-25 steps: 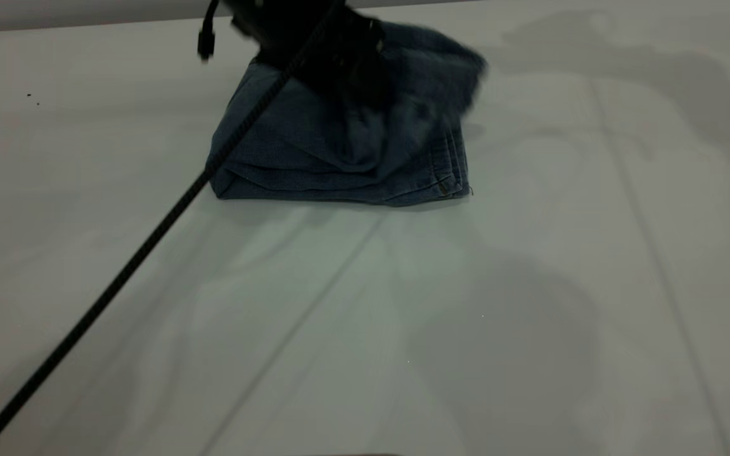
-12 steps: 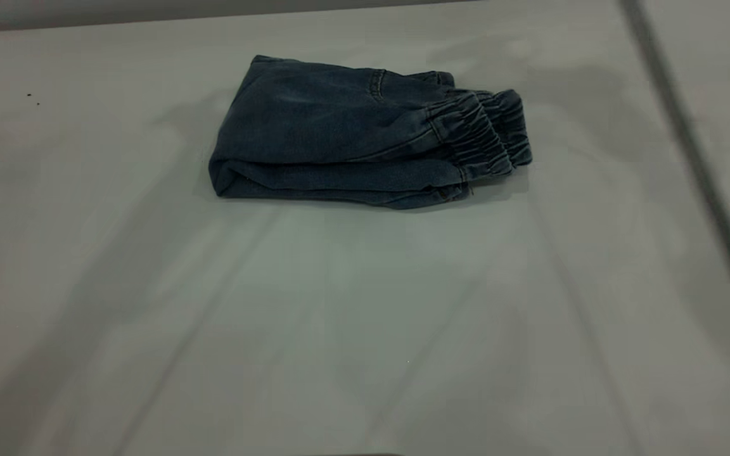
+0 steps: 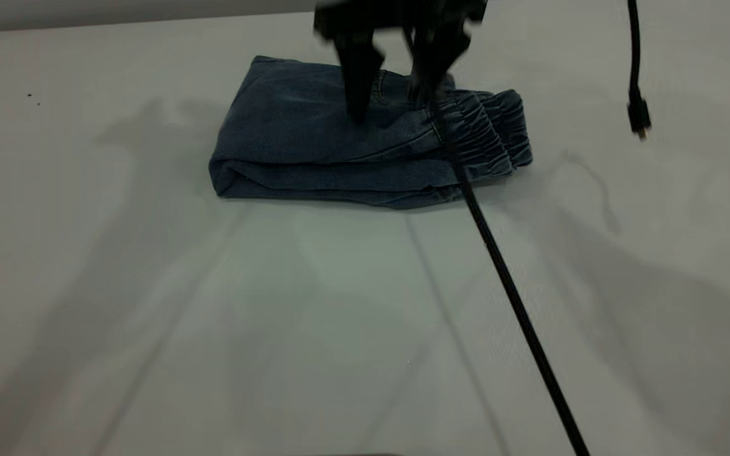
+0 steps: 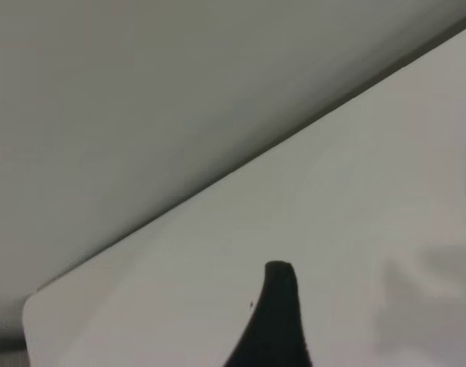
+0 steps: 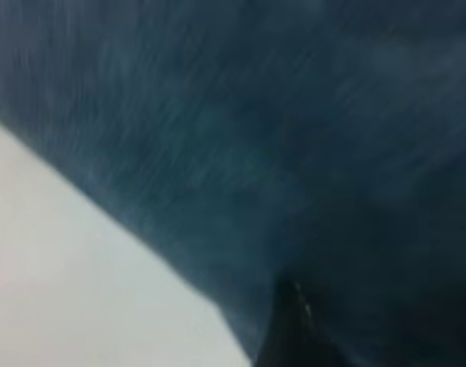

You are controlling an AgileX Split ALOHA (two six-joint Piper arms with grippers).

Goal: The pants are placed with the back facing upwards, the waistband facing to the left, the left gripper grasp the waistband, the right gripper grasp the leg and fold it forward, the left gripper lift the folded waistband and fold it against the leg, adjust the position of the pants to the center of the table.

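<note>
Worktop (image 3: 149,285): white.
Pants (image 3: 314,139): folded, far centre.
Right tool (image 3: 393,104): spread wide, over pants.
Left tool (image 4: 278,321): spread unclear.

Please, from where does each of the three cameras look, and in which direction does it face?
Exterior: in front of the table, raised, looking down across it at the folded pants; the open right gripper hangs over them.
Left wrist: on the left arm, away from the pants, facing bare table and one edge; part of the left gripper shows.
Right wrist: close above the denim, facing down; one finger shows.
Shared: exterior and right wrist both see the pants; all see the table.
</note>
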